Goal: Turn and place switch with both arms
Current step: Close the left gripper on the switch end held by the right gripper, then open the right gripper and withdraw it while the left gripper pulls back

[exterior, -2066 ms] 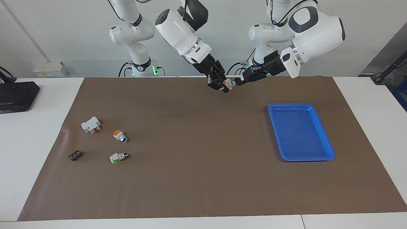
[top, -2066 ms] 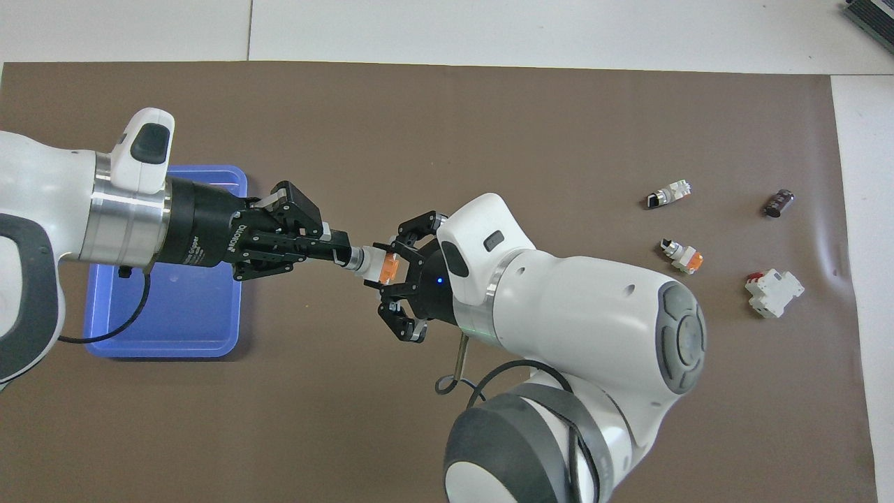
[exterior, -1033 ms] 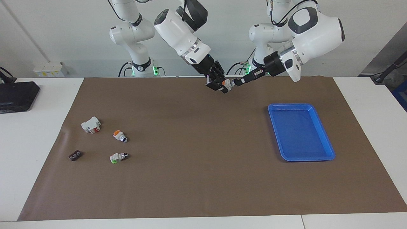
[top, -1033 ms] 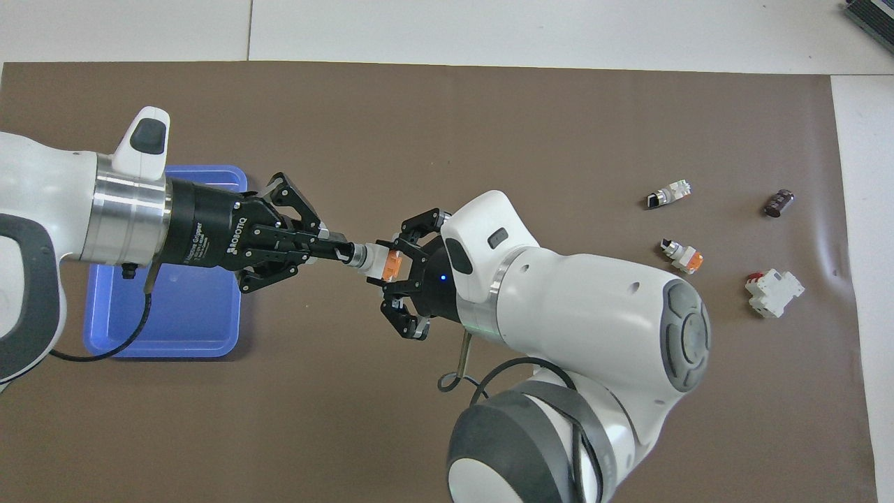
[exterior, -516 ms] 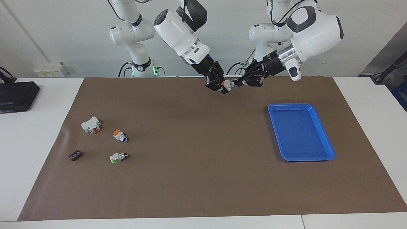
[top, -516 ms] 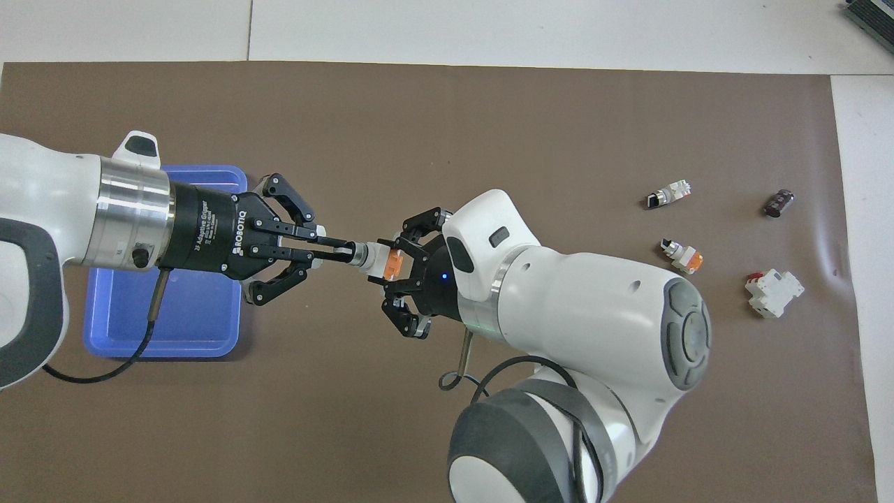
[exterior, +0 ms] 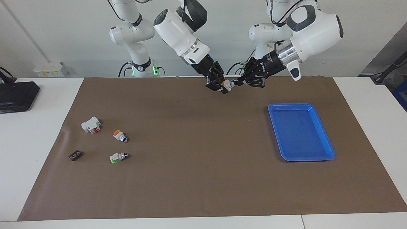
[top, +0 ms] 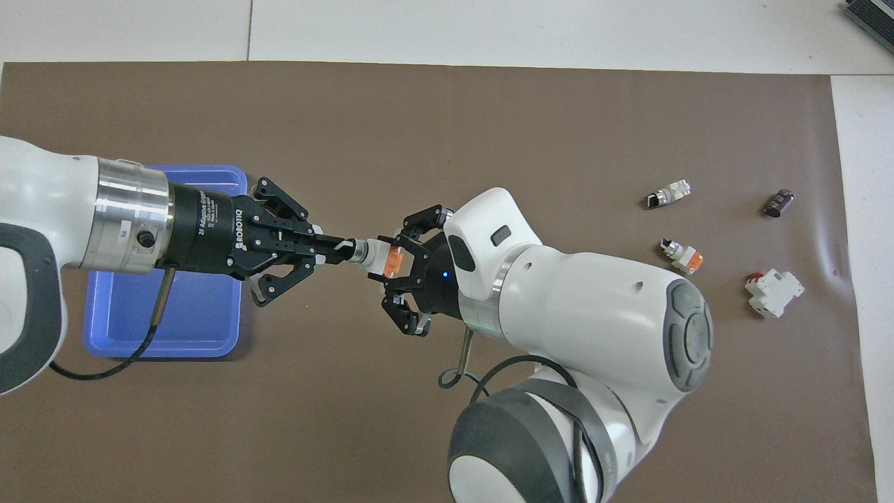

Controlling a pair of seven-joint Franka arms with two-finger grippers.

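Blue tray (exterior: 324, 140), brown mat (exterior: 197, 165), white table (exterior: 28, 133)

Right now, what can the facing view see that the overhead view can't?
Only the facing view shows the arms' bases and a black box on the white table at the right arm's end, and that the held switch is up in the air. Only the overhead view shows the orange block of the switch clearly. Both show the right gripper shut on its body, the left gripper shut on its knob, the blue tray and the loose parts on the mat.
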